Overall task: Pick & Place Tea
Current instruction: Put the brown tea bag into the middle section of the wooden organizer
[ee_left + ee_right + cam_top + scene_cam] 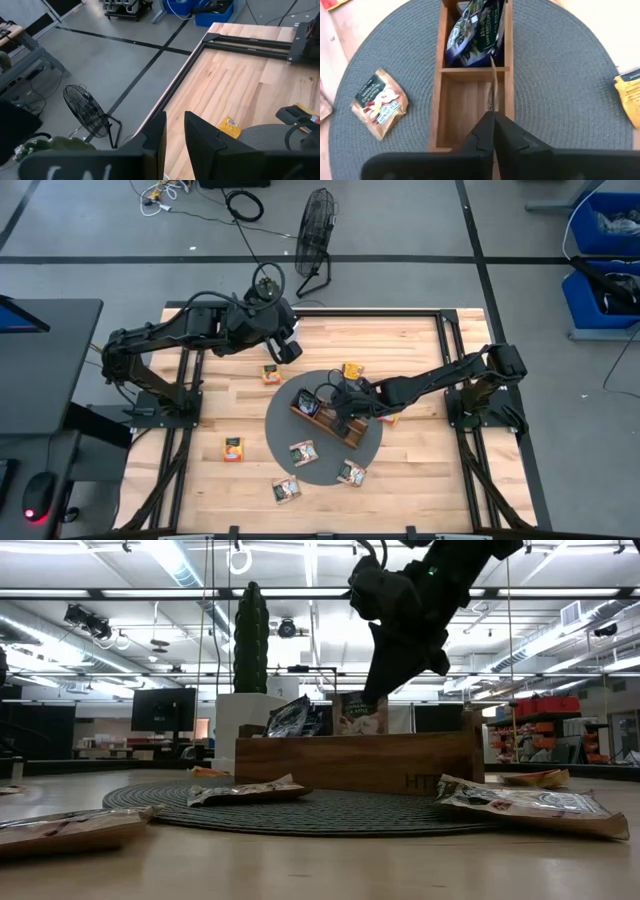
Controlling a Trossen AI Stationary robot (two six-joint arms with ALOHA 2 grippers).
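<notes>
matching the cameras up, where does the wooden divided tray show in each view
High: wooden tray on the round mat, centre.
Low: tray mid-picture, packets standing in it.
Left wrist: not in it; only the mat's edge.
Right wrist: tray centre, beyond the right end effector.
Shared landmark: the round mat.

We see a pale blond wood surface (420,470) with a round grey ribbed mat (560,80) and a brown tray (470,107) on it. In the tray sit dark blue packets (472,35). At the mat's nine o'clock lies a beige packet (379,102); at three, a yellow-orange one (627,97). The fingers (482,135) are black.
</notes>
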